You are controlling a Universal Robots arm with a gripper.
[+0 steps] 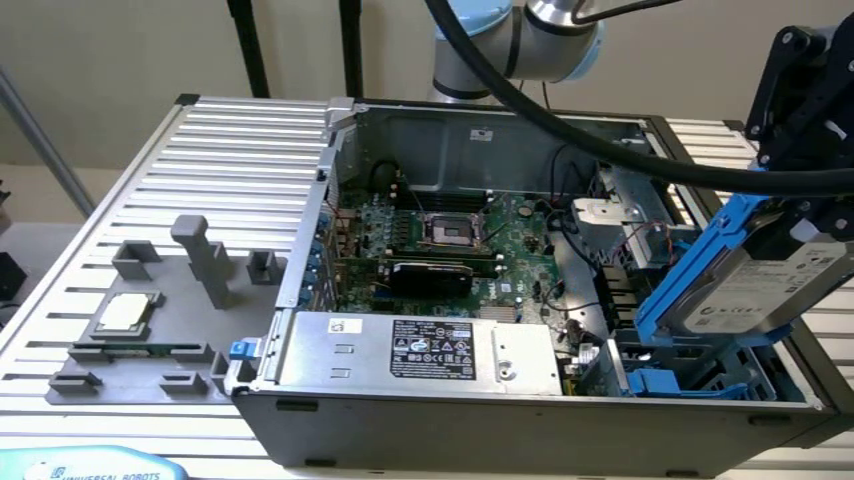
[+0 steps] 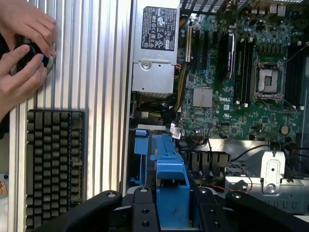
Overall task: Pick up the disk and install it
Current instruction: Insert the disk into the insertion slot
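The disk [image 1: 758, 288], a silver-grey drive with a white label in a bright blue frame, hangs tilted over the open computer case at the exterior view's right. My black gripper [image 1: 798, 205] is shut on its upper end. Below the disk lies the blue drive bay [image 1: 667, 382] in the case's near right corner. In the wrist view the disk's blue frame [image 2: 170, 176] sits between my two black fingers [image 2: 140, 212], with the gripper [image 2: 173, 218] closed around it above the bay's blue parts [image 2: 143, 145].
The open case [image 1: 534, 405] holds a green motherboard [image 1: 441, 230] and a long silver box with a black label [image 1: 427, 350]. A grey fixture with a small square chip [image 1: 123, 313] stands at the exterior view's left. A person's hands [image 2: 24, 46] and a keyboard [image 2: 53, 164] are beside the case.
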